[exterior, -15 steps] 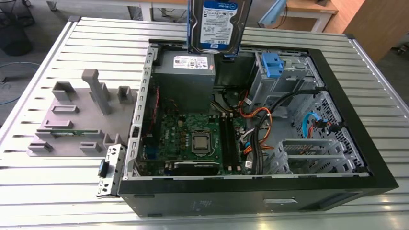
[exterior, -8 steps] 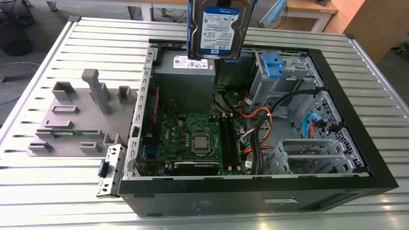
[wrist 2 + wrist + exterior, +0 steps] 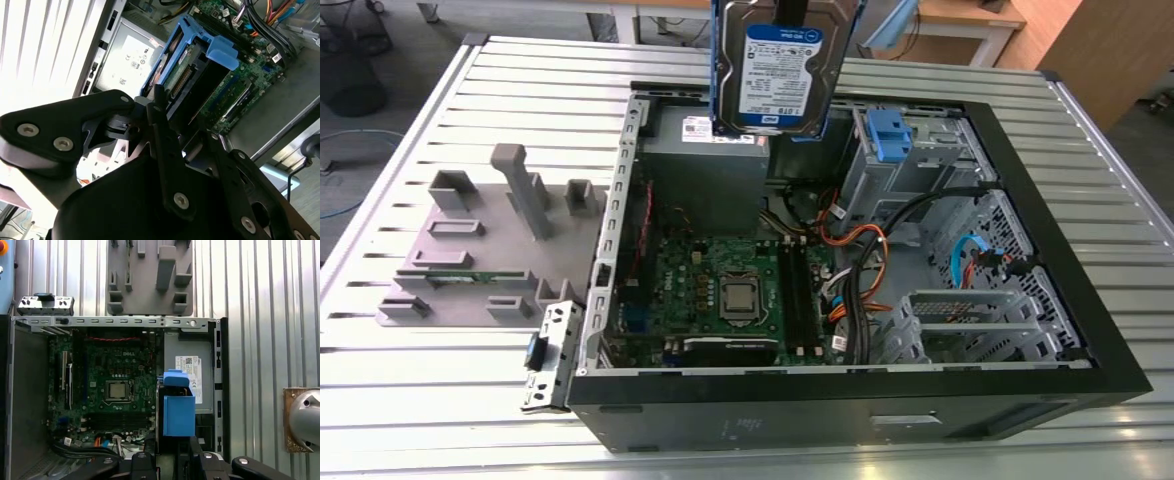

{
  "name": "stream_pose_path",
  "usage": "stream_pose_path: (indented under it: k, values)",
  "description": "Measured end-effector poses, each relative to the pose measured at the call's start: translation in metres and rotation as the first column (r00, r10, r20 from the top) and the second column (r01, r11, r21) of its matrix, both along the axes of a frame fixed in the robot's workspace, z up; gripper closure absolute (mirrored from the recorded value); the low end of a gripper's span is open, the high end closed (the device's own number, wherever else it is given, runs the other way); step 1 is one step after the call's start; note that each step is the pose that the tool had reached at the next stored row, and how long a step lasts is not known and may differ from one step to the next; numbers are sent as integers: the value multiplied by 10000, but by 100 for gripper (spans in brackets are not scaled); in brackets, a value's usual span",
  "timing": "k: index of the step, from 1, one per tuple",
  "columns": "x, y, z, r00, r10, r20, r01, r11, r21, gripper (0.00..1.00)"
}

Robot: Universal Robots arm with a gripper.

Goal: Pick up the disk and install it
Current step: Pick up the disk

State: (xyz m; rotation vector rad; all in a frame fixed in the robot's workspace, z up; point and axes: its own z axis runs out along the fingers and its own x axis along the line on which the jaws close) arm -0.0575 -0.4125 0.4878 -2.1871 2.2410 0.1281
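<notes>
Pincer (image 3: 183,116) clamped on disk (image 3: 781,62), hanging clear above open computer case (image 3: 854,392)

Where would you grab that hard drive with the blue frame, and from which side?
By its upper short end, coming from above. The disk hangs upright over the open computer case, label face showing, with the gripper clamped on that end. That probably keeps the blue carrier frame along its long edges clear.
</notes>
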Motion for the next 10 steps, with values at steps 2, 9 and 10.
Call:
stream_pose_path:
  k: [2,9,10]
  values:
    - [0,-17,0,10000,-1,0,1,10000,1,65]
    - [0,-25,0,10000,0,0,0,10000,-1,65]
    - [0,-26,0,10000,0,0,0,10000,0,65]
